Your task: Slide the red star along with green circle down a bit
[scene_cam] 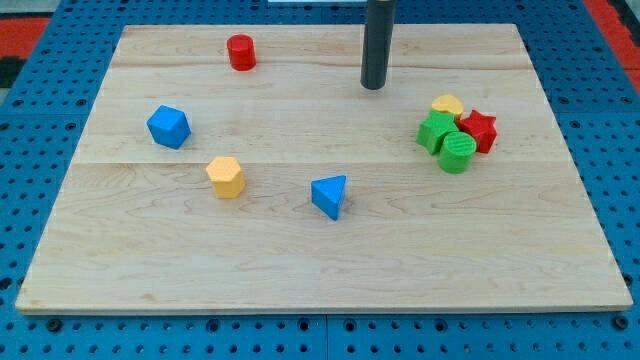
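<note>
Blue triangle (329, 196) foremost; red star (479, 130) right of my tip (374, 86)

Near the wooden board's (300, 270) right edge, the red star block (480, 129) is hemmed by the green cylinder (457, 151), green star (435, 131) and yellow heart (447, 104), leaving its right flank open.
</note>
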